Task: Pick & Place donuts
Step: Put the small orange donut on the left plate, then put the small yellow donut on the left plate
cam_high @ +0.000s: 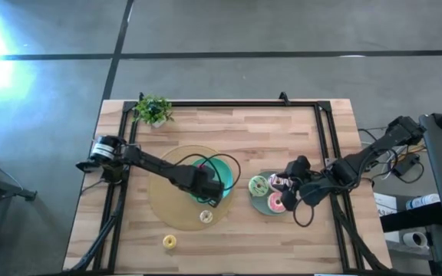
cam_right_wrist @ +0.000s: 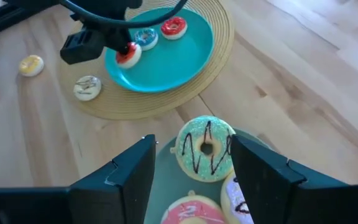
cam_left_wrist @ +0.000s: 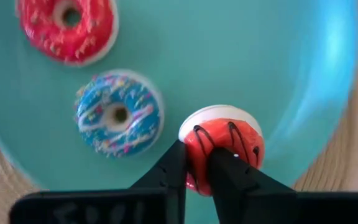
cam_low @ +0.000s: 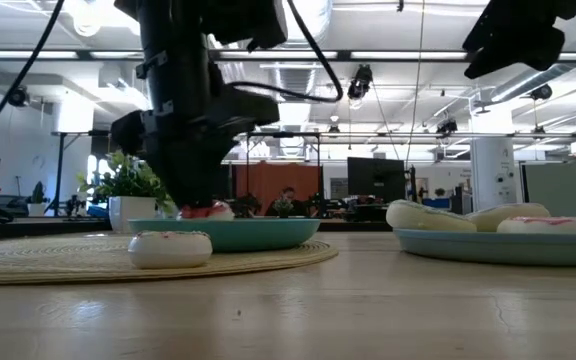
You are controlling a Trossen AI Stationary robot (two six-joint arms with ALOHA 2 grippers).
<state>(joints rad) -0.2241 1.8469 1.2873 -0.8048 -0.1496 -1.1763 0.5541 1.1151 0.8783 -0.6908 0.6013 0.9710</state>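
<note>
Left end effector (cam_left_wrist: pixel 194 168): black, closed on a red donut (cam_left_wrist: pixel 224 140) with dark zigzag lines. Just beyond it: blue sprinkled donut (cam_left_wrist: pixel 119 114), red sprinkled donut (cam_left_wrist: pixel 67 25), teal plate (cam_left_wrist: pixel 241 56). Below right end effector (cam_right_wrist: pixel 191 163): green donut (cam_right_wrist: pixel 205 148), dark zigzag.

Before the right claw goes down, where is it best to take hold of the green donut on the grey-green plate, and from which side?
Probably from straight above, the fingers closing across the outer rim. The green donut lies flat on the grey-green plate, icing up. The right claw, open, hovers over it. The white donut and the pink donut lie close on one side, so put the fingers on the free edges.
</note>
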